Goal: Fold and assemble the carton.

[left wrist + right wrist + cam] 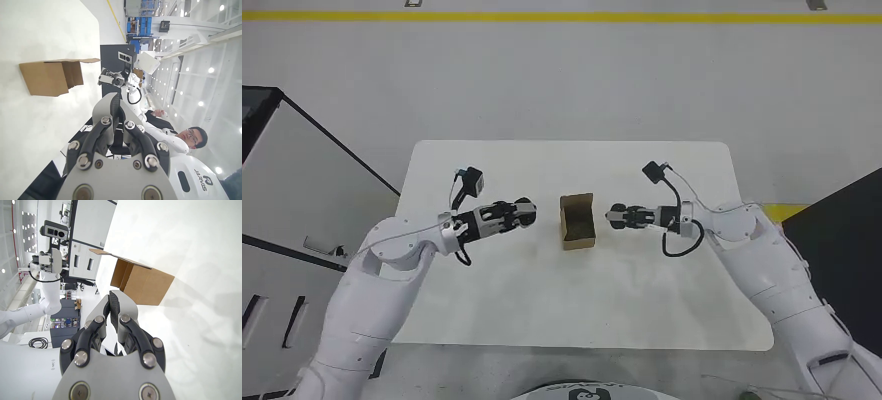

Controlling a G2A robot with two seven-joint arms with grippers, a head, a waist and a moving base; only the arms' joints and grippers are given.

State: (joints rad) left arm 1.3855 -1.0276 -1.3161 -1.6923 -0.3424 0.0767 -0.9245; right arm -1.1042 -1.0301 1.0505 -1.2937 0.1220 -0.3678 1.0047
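A white table (502, 310) stands on pale grey floor (562, 80), a yellow line (562, 16) at twelve o'clock, a black panel (854, 228) at three, ceiling lights (210, 70) overhead.

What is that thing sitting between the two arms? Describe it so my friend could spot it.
Start at the white table. Near its middle, between the left arm and right arm, stands a small cardboard carton. It is the one brown thing there, open-topped, one flap standing up.

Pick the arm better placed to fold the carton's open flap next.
Right, probably. The right gripper sits nearer the carton than the left gripper does. Both are shut and clear of it, so the edge is slight.
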